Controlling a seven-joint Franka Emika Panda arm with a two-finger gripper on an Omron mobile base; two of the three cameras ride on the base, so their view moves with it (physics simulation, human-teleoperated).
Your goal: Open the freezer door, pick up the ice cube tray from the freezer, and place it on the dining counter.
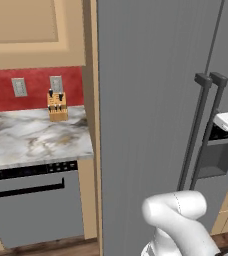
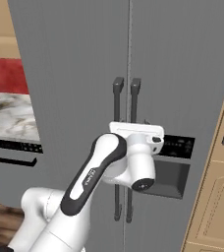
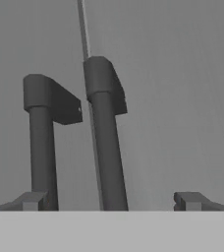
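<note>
The freezer door is a tall matte grey panel, closed, sitting flush beside a second grey door, with a thin seam running between the two. Just on either side of that seam stand two long dark vertical bar handles; the right handle belongs to the freezer door and the left handle to its neighbour. In the hand view the gripper is spread wide and holds nothing: its left fingertip sits right at the upper part of the left handle, touching or nearly so, while the right fingertip is well past the right handle, so both bars lie between the tips. In the right base view the white arm reaches up to the handles, its wrist in front of them around mid-height, just left of the dark dispenser recess on the freezer door. Left of the neighbouring door is a marble worktop with a wooden knife block against a red backsplash, and below it a grey dishwasher front with a black horizontal handle
</note>
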